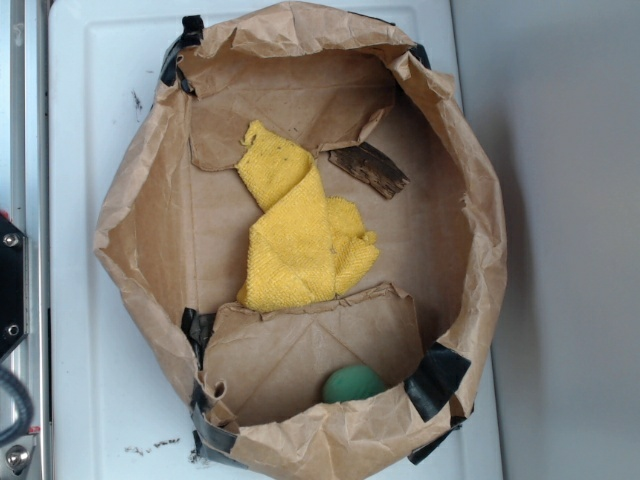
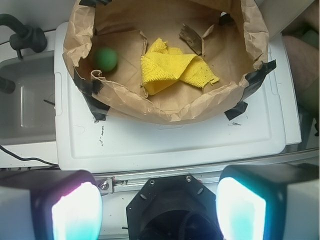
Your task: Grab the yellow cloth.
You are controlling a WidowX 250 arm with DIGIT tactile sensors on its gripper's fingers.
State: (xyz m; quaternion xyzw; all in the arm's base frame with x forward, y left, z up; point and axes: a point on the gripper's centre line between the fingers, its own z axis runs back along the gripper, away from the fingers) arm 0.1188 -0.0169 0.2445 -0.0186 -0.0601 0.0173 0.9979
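Observation:
The yellow cloth (image 1: pixel 300 233) lies crumpled on the floor of an open brown paper bag (image 1: pixel 135 215), about in its middle. It also shows in the wrist view (image 2: pixel 172 71), far ahead of me. My gripper (image 2: pixel 159 210) is open and empty, its two glowing fingers (image 2: pixel 75 212) wide apart at the bottom of the wrist view. It hangs over the robot's black base, well short of the bag. The gripper does not show in the exterior view.
A small green ball (image 1: pixel 352 384) sits at the bag's near end, also in the wrist view (image 2: pixel 106 58). A dark brown bark-like piece (image 1: pixel 368 168) lies by the cloth. The bag stands on a white tray (image 2: pixel 165 142). A grey sink (image 2: pixel 27 100) is at the left.

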